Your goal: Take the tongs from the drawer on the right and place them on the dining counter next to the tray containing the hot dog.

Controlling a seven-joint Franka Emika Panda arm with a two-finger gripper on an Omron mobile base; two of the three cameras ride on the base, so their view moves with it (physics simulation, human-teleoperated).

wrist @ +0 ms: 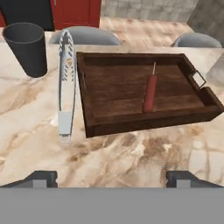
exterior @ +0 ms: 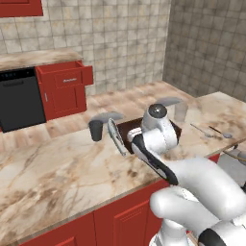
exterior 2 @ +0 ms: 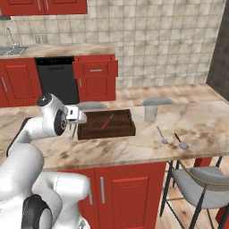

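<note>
The silver tongs [wrist: 65, 83] lie flat on the marble dining counter [wrist: 131, 153], just left of the dark brown tray [wrist: 87, 94] and parallel to its short side. A red hot dog [wrist: 149, 93] rests inside the tray. My gripper [wrist: 112, 179] hovers above the counter's near side, open wide with nothing between its fingertips [wrist: 41, 178], clear of the tongs. From the left base view the tongs [exterior: 116, 137] sit between the cup and the tray [exterior: 126, 129]. The red drawer [exterior: 65, 74] stands pulled open across the kitchen.
A dark grey cup [wrist: 27, 48] stands left of the tongs' far end. A clear glass [exterior 2: 150, 114], a fork [exterior 2: 162, 134] and a spoon [exterior 2: 181, 141] lie right of the tray. Grey stools [exterior 2: 91, 105] stand beyond the counter, and a chair [exterior 2: 201, 179] stands at its near right.
</note>
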